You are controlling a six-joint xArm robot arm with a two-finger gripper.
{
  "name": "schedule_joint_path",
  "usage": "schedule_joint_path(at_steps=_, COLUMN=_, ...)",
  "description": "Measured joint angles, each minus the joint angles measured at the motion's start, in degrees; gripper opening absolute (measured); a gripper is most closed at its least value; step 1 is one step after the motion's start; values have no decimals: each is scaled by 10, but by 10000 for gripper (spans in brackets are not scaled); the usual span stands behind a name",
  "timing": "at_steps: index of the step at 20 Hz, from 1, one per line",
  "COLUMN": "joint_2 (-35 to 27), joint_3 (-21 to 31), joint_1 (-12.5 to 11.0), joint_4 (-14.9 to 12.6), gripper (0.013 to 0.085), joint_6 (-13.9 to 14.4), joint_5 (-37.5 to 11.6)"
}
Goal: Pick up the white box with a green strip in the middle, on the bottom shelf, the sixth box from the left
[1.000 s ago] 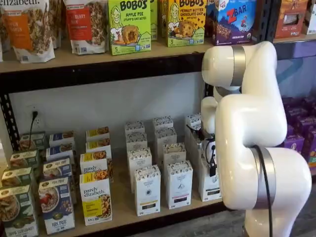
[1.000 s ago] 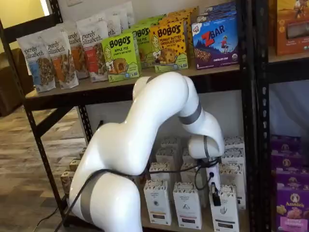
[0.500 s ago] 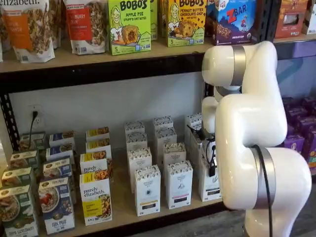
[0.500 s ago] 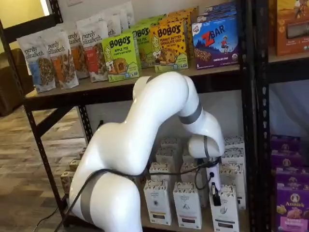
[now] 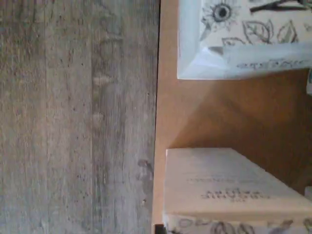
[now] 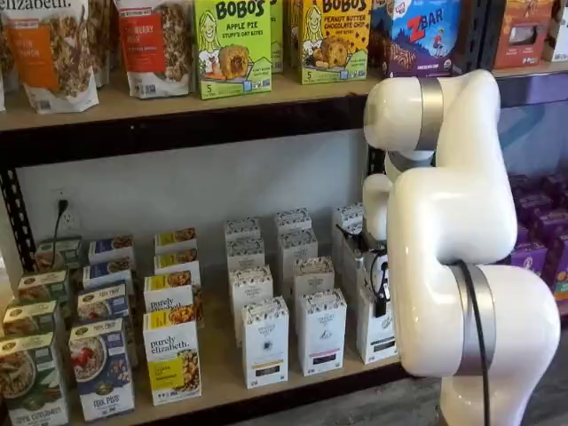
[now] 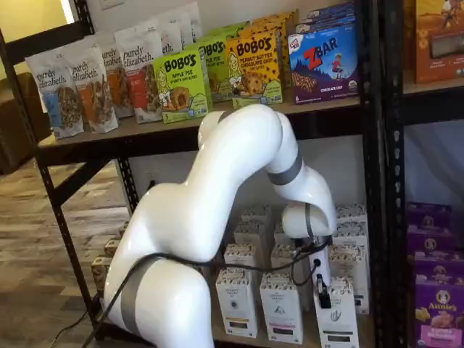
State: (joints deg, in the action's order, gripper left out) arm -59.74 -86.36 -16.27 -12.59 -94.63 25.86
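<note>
The white box stands at the right end of the front row on the bottom shelf, a small leaf-like drawing on its front. In a shelf view it shows partly behind my arm, with a dark strip low on its front. My gripper hangs at the box's upper left edge. Only one black finger shows, side-on against the carton, so I cannot tell whether the gripper is open or shut. In the wrist view two white cartons stand on the tan board.
Like white cartons stand in rows left of the white box. Yellow-banded purely elizabeth boxes are further left. The black rack upright is close on the right. Bobo's boxes are on the upper board. Wood floor lies below.
My arm and gripper have moved very slightly. The white box stays in about the same place.
</note>
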Motion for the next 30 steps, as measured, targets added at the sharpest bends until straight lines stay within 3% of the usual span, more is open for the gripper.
schedule_joint_path(at_steps=3, joint_2=6, joint_3=8, joint_1=-1, joint_4=2, gripper=450, joint_6=-2, joint_5=-3)
schedule_joint_path(at_steps=11, joint_2=37, joint_3=59, joint_1=-3, joint_4=-37, gripper=450, joint_6=33, joint_5=-32)
schedule_joint_path(at_steps=16, joint_2=92, joint_3=139, joint_1=2, joint_4=-55, gripper=450, joint_6=56, joint_5=-54)
schedule_joint_path(at_steps=20, joint_2=157, joint_3=227, joint_1=10, joint_4=-95, gripper=450, joint_6=104, joint_5=-77)
schedule_joint_path(at_steps=23, joint_2=211, joint_3=290, joint_1=21, joint_4=-83, gripper=450, joint_6=105, joint_5=-80)
schedule_joint_path(at_steps=25, joint_2=259, joint_3=339, joint_1=32, joint_4=-52, gripper=450, joint_6=87, joint_5=-73)
schedule_joint_path(at_steps=27, joint_2=301, joint_3=379, joint_1=40, joint_4=-38, gripper=450, joint_6=81, joint_5=-70)
schedule_joint_path(at_steps=30, joint_2=367, joint_3=432, joint_1=53, joint_4=-42, gripper=450, joint_6=97, joint_5=-53)
